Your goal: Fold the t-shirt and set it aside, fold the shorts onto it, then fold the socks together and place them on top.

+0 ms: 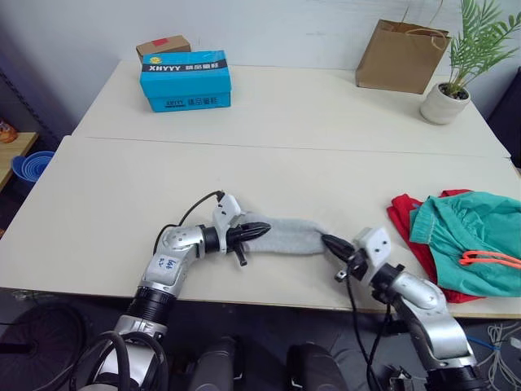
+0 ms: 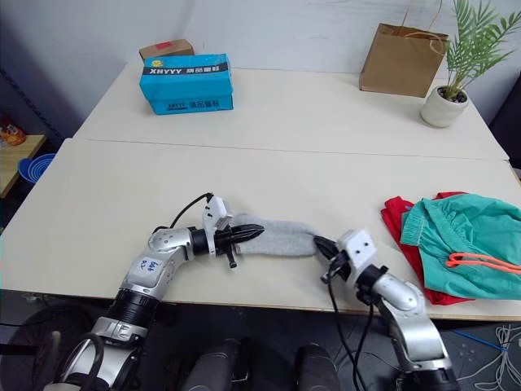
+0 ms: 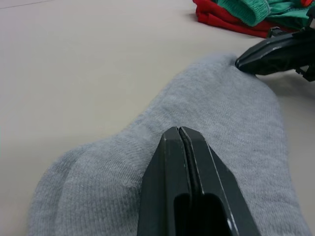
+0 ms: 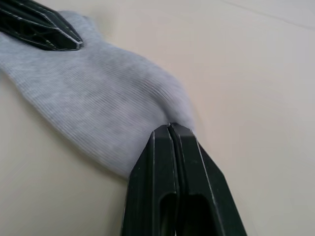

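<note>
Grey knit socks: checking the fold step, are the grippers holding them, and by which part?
Light heather-grey knit socks: left gripper shut on one end, right gripper on the other.

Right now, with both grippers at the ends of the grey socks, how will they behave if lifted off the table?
The socks look like soft knit lying flat, so they would probably sag between the left gripper and right gripper. They are small and thin, so likely very light. The ribbed knit should resist slipping from shut fingers.

table (image 1: 122, 187) | socks (image 1: 289, 236) | t-shirt (image 1: 403, 213) under shorts (image 1: 472, 232) | blue box (image 1: 186, 80) | bag (image 1: 400, 55) | plant (image 1: 446, 102)
</note>
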### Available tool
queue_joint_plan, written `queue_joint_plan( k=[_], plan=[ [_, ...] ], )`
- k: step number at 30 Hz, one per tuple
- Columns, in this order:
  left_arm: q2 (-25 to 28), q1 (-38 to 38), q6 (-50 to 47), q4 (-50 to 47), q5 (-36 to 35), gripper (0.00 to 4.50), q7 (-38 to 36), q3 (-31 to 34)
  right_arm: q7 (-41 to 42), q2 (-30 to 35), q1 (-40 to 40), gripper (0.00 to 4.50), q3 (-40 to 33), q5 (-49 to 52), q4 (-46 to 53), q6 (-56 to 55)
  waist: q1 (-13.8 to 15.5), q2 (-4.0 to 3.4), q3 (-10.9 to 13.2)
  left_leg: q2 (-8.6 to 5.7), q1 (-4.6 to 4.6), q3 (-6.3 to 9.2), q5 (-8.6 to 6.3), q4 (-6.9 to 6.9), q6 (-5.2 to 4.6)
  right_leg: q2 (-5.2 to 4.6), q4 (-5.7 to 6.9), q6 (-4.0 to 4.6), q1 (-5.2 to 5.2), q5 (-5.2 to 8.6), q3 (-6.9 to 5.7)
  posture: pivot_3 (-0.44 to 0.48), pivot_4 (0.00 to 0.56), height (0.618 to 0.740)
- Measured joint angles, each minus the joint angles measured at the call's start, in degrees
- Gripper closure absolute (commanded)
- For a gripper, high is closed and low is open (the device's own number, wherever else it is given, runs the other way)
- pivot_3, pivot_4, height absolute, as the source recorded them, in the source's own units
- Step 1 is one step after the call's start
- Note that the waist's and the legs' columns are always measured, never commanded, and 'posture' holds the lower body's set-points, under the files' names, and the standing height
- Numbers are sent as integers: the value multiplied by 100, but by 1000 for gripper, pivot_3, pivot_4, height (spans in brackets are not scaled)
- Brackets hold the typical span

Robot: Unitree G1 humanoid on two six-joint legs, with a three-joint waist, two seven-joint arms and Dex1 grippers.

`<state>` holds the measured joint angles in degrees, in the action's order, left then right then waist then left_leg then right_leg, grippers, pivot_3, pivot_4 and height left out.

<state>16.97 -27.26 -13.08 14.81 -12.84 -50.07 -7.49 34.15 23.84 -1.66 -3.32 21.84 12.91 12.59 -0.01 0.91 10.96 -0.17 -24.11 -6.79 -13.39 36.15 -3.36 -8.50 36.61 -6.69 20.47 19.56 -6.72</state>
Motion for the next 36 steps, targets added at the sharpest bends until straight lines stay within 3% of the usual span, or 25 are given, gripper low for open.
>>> queue_joint_plan(
  k=[1,3,8,14,19,20,23,33,36],
  plan=[
    [-2,3,10,6,-34,4476,-43,25,-16,-50,-52,4500,-179,451,231,346,0,0,0,0,-2,2,0,-1,0,-1,-1,0,1,0,-1,0,150,740],
    [-17,7,64,9,-113,4500,-129,74,-163,-119,-116,3944,-434,1251,683,952,-5,0,0,1,-3,3,0,-4,-1,0,-4,0,2,0,-2,0,150,740],
    [112,6,155,-103,-373,4500,-405,284,-1542,-93,-169,2195,-856,3352,1380,3114,-6,0,0,4,-5,9,-6,-8,0,-3,-12,2,3,1,-3,0,150,740],
    [436,-23,375,6,-323,4500,-655,378,-2920,-229,329,83,-836,4420,1219,4347,-23,0,0,4,-10,2,-13,-13,5,-2,-19,4,10,2,-1,0,150,740],
    [458,-43,614,414,-161,4500,-735,289,-3329,-496,917,83,-762,4485,862,4536,-14,1,-1,3,-11,-1,-11,-11,-9,-2,-18,3,10,1,-2,0,150,740],
    [436,-42,647,440,-130,4500,-735,271,-3376,-589,1032,277,-732,4520,757,4594,-15,1,-2,4,-12,-1,-11,-11,-10,-1,-18,3,10,1,-3,0,150,740],
    [396,-62,712,461,-85,4500,-728,208,-3497,-782,1264,1022,-690,4548,497,4669,-34,3,-3,6,-10,-1,-10,-14,-10,1,-16,3,13,1,-2,0,150,740],
    [252,-139,755,574,-19,4500,-668,152,-3403,-992,1457,4487,-608,4396,241,4607,-39,3,-3,6,-10,-4,-12,-15,-12,1,-17,3,12,1,-2,0,150,740],
    [179,-154,752,531,6,4500,-660,42,-3344,-825,1446,4487,-645,4343,255,4593,5,3,-3,2,-13,-4,-15,-14,-14,-4,-20,2,11,1,-2,0,150,740]
  ],
)
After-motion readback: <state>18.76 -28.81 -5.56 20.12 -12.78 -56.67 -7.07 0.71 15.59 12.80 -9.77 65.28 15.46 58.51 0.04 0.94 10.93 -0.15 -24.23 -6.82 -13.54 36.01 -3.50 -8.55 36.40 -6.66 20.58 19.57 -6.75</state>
